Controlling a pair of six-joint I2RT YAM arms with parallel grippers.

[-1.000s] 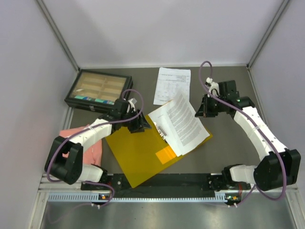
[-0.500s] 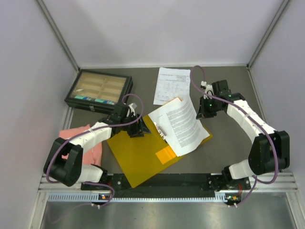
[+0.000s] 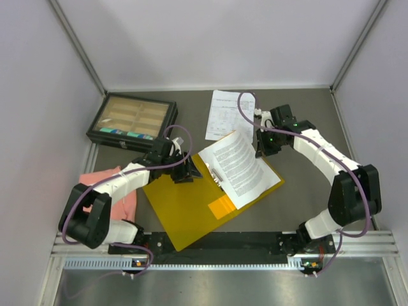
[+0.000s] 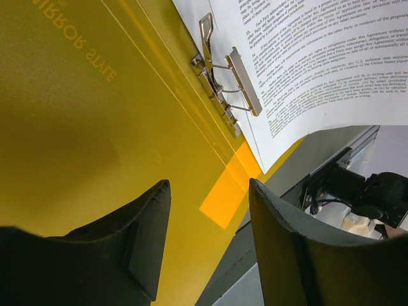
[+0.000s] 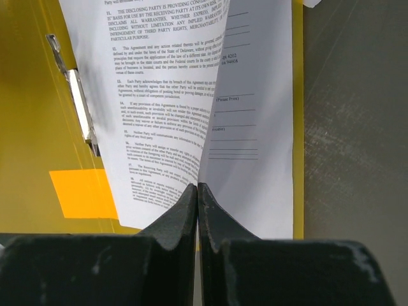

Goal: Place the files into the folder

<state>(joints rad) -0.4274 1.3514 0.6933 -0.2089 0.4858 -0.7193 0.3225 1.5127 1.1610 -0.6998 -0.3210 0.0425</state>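
The yellow folder (image 3: 185,207) lies open on the table, its metal clip (image 3: 215,173) near the spine. White printed files (image 3: 239,166) rest on its right half. My right gripper (image 3: 260,145) is shut on the far edge of the top sheet (image 5: 159,95), which curls up off the sheet below (image 5: 261,146). In the right wrist view the jaws (image 5: 197,186) meet on that paper edge. My left gripper (image 3: 186,169) stands open just above the folder's left flap (image 4: 95,127), nothing between its fingers (image 4: 209,185). Another printed sheet (image 3: 228,113) lies loose behind the folder.
A black compartment box (image 3: 132,121) stands at the back left. A pink cloth (image 3: 118,191) lies under the left arm. The orange inner pocket (image 3: 223,206) shows near the folder's front. A black rail (image 3: 223,245) runs along the near edge, with walls on three sides.
My right gripper has moved down with the top sheet's edge. The left gripper has barely shifted.
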